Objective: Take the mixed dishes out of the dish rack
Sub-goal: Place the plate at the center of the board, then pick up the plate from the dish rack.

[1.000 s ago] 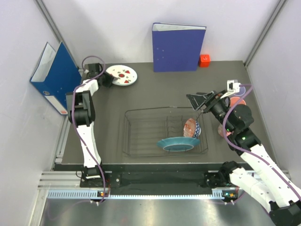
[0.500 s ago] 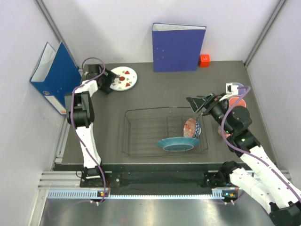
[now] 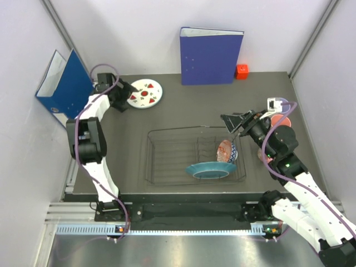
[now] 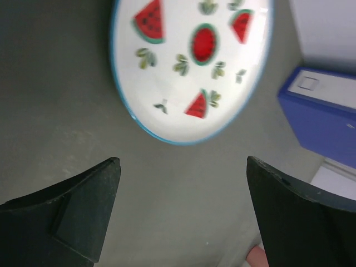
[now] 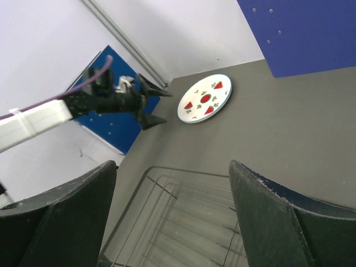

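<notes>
The rack (image 3: 167,161) sits in the middle of the desk (image 3: 183,111), nearer the near edge, and holds two dishes. The teal plate (image 3: 210,169) lies along its near side, and the bowl (image 3: 226,150) stands on edge at its right end. The watermelon plate (image 3: 144,93) already lies flat by the far left corner. The left gripper (image 3: 123,95) is just beside it, jaws wide open and empty, the rim a little clear of the tips in the left wrist view. That reads as the end of a placing step. Two pink cups (image 3: 280,120) show by the right edge, partly hidden behind the right arm; I see no lavender cup.

The right gripper (image 3: 231,123) hangs over the rack's far right corner with its jaws open and empty. It looks best placed for the next pick — probably the bowl. That calls for a drop between the wires, a grip on the upright rim, and a straight lift so nothing snags the dividers or knocks the teal plate.

The desk is dark, matte grey and flat, closed in by pale walls with metal posts at the corners. One blue binder (image 3: 210,55) stands at the far edge and another (image 3: 67,92) leans at the left edge. A red cube (image 3: 241,71) sits toward the far right corner.
</notes>
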You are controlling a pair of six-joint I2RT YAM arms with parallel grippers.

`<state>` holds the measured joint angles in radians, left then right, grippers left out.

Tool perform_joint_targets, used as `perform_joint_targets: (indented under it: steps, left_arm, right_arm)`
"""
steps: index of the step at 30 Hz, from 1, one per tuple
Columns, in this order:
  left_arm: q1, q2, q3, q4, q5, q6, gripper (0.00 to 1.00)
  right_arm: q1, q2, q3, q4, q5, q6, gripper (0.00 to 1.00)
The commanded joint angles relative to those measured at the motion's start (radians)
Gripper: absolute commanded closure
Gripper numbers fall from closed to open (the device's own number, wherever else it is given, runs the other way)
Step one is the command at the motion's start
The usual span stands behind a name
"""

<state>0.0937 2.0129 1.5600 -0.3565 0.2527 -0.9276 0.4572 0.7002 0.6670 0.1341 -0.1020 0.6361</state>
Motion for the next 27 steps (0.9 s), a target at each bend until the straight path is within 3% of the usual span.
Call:
perform_joint_targets:
  steps: [1, 3, 6, 10, 13, 17, 21, 24, 27]
  left_arm:
    - [-0.075, -0.244, 0.028, -0.004, -0.012, 0.084, 0.01]
    - [-0.147, -0.311, 0.057, -0.016, -0.107, 0.166, 0.01]
    - [-0.273, -0.446, 0.020, 0.033, -0.138, 0.249, 0.01]
    - [-0.394, -0.601, -0.151, 0.264, 0.006, 0.279, 0.01]
    - [-0.465, -0.644, -0.233, 0.292, 0.152, 0.361, 0.01]
    - [-0.577, -0.709, -0.334, 0.179, 0.204, 0.692, 0.01]
    - [-0.667, -0.727, -0.362, 0.059, 0.434, 0.820, 0.01]
    - [-0.756, -0.724, -0.333, -0.052, 0.385, 0.887, 0.01]
    - [-0.878, -0.769, -0.362, -0.059, 0.320, 0.966, 0.01]
  right_arm:
    - [0.009, -0.011, 0.014, 0.053, 0.010, -0.027, 0.18]
    - [0.008, -0.004, 0.029, 0.044, 0.018, -0.035, 0.18]
    - [0.009, 0.008, 0.060, 0.013, 0.030, -0.049, 0.17]
    - [0.009, -0.013, 0.060, -0.008, 0.096, -0.046, 0.17]
    - [0.008, -0.039, 0.055, -0.010, 0.130, -0.049, 0.17]
    - [0.008, -0.064, 0.057, -0.024, 0.131, -0.081, 0.16]
    - [0.008, -0.077, 0.043, -0.030, 0.140, -0.085, 0.16]
    - [0.009, -0.067, 0.043, -0.030, 0.119, -0.079, 0.17]
    - [0.009, -0.056, 0.046, -0.036, 0.105, -0.078, 0.18]
